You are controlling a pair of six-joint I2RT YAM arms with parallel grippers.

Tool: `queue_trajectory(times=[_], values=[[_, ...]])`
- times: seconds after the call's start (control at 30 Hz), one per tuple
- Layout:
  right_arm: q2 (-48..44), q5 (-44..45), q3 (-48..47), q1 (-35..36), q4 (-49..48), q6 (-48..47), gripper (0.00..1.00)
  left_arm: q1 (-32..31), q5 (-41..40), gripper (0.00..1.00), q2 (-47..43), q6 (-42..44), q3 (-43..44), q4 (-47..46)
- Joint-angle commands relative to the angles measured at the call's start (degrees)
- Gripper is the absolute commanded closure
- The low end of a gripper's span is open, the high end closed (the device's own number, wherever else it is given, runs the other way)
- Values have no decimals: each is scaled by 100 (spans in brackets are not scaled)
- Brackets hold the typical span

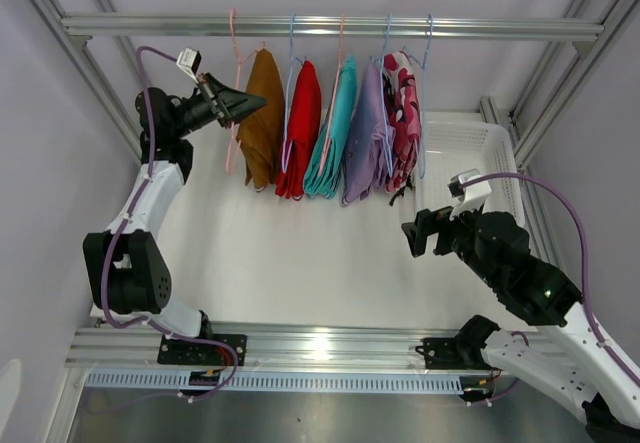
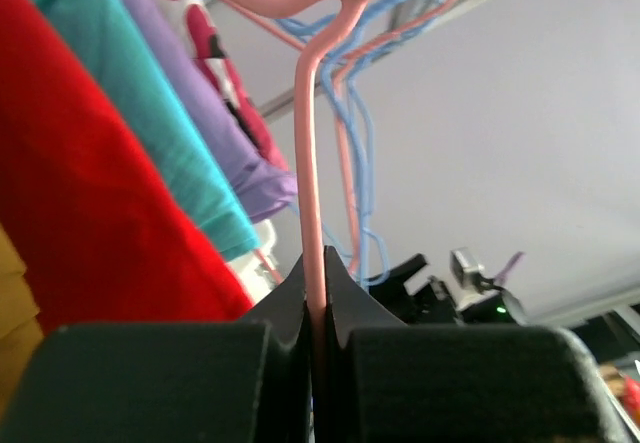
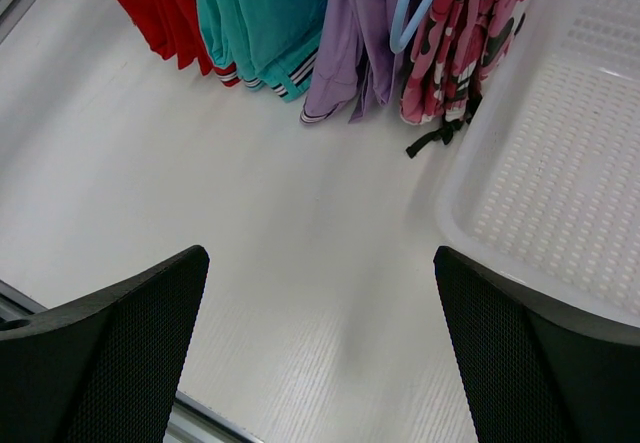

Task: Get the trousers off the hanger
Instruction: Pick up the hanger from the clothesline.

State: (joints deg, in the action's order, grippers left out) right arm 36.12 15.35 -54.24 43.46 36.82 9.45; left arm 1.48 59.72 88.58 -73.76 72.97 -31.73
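Five pairs of trousers hang side by side on wire hangers from the rail (image 1: 320, 27): mustard-brown (image 1: 264, 113), red (image 1: 301, 128), teal (image 1: 333, 128), lilac (image 1: 364, 133) and pink camouflage (image 1: 403, 113). My left gripper (image 1: 240, 106) is shut on the pink hanger (image 1: 236, 63) that carries the mustard-brown pair. The left wrist view shows that hanger's wire (image 2: 312, 163) pinched between the jaws of the left gripper (image 2: 318, 293), with red cloth (image 2: 90, 193) to the left. My right gripper (image 1: 415, 235) is open and holds nothing. It hovers over the table below the pink camouflage pair (image 3: 470, 33).
A white perforated basket (image 1: 480, 153) stands at the right, also seen in the right wrist view as the basket (image 3: 560, 163) just right of the right gripper (image 3: 320, 258). Blue hangers (image 2: 360, 133) crowd behind the pink one. Aluminium frame posts stand along both sides.
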Motion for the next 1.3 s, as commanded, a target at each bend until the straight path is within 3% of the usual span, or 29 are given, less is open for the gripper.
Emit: queue_trajectory(times=[0.0,0.1,0.3,0.43,0.57,0.83,1.1,1.27], values=[[-26,29,10,39,-237,30,0,72,233,99,-253,-674,200,-2363],[9,11,27,31,-245,30,0,133,57,99,-358,-851,244,-2602],[9,-24,45,39,-245,74,1,221,-154,99,-692,-104,910,-1223],[-78,-15,62,39,-236,66,1,265,-224,100,-894,-17,991,-827],[-114,-24,71,31,-263,65,0,257,-347,99,-1351,634,868,7],[228,99,-156,39,-184,118,1,257,-1471,100,-2906,2057,-194,2088],[879,-208,-623,75,-17,206,0,82,-3051,99,-4390,2769,-1554,3146],[958,-393,-719,399,-166,294,0,-95,-3678,100,-4797,3279,-1926,3769]])
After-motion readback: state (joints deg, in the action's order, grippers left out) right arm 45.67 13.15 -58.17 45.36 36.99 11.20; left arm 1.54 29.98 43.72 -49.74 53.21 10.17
